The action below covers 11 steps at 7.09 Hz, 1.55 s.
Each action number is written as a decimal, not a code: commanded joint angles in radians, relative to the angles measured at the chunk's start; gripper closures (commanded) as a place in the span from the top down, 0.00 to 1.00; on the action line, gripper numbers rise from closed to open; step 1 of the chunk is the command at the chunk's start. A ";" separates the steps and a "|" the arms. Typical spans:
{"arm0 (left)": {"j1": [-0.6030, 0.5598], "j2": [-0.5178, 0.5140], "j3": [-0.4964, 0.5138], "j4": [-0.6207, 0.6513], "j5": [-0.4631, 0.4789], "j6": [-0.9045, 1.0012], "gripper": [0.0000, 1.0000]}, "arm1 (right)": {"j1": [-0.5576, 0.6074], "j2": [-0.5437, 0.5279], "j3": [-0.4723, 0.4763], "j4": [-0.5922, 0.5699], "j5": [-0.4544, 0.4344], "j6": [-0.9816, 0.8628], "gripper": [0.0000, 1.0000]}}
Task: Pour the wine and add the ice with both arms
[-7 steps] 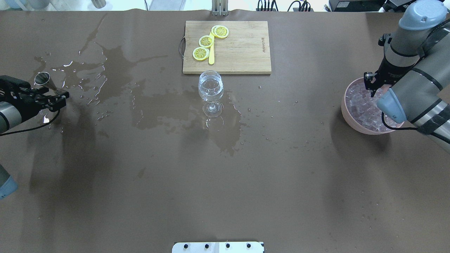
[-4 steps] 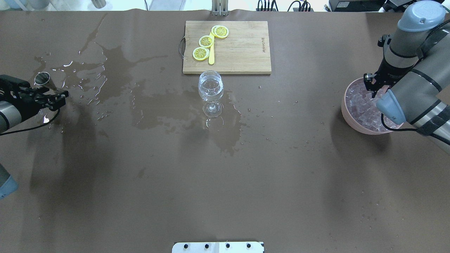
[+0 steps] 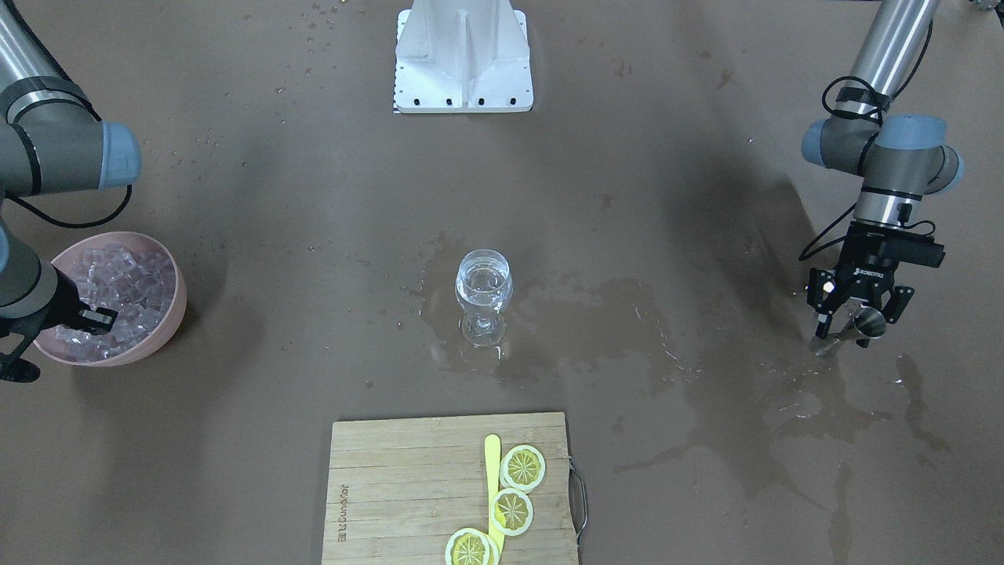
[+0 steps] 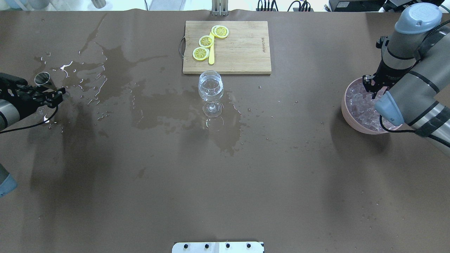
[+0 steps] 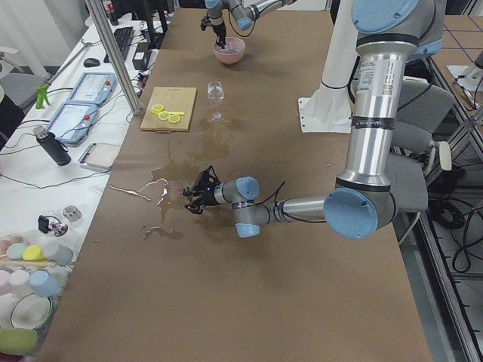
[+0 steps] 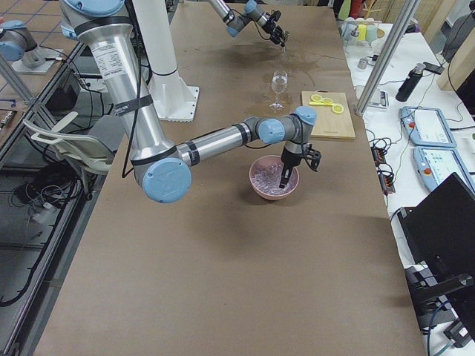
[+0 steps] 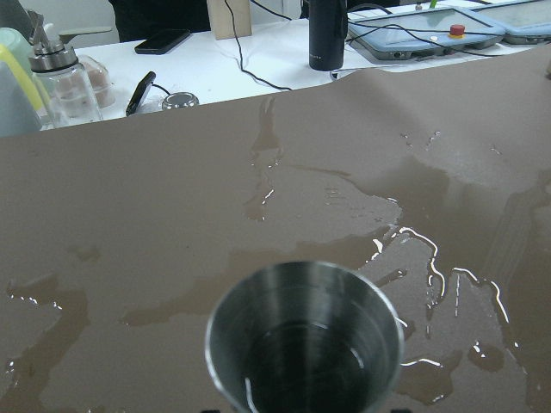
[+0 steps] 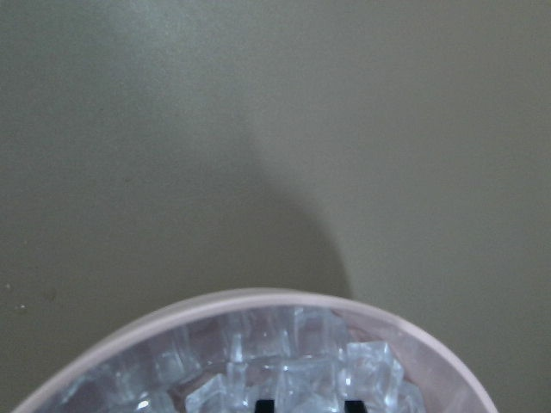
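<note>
Brown table (image 4: 225, 182) was soaked, lol. At 9 o'clock the left gripper (image 3: 857, 314), clamped on the jigger (image 7: 304, 344), had eased back a touch, so pouring looked done; wine (image 3: 483, 281) sat in the centre glass (image 3: 483, 300). At 3 o'clock the right gripper (image 4: 372, 90) had barely shifted in the bowl (image 3: 176, 308) of ice (image 4: 358, 105). It was buried in cubes, so I couldn't tell if it'd grabbed one.

Arms: left arm (image 3: 890, 43) and right arm (image 3: 43, 145), silver-grey tubes, light blue joint caps.
Cables: black, looped just behind the left pincer (image 3: 855, 320).
Pincer body: black, white lettering across its back end.
</note>
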 commanded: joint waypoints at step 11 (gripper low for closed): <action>-0.006 -0.027 0.029 0.003 0.015 -0.005 0.50 | 0.013 -0.003 -0.001 -0.022 -0.034 -0.012 0.43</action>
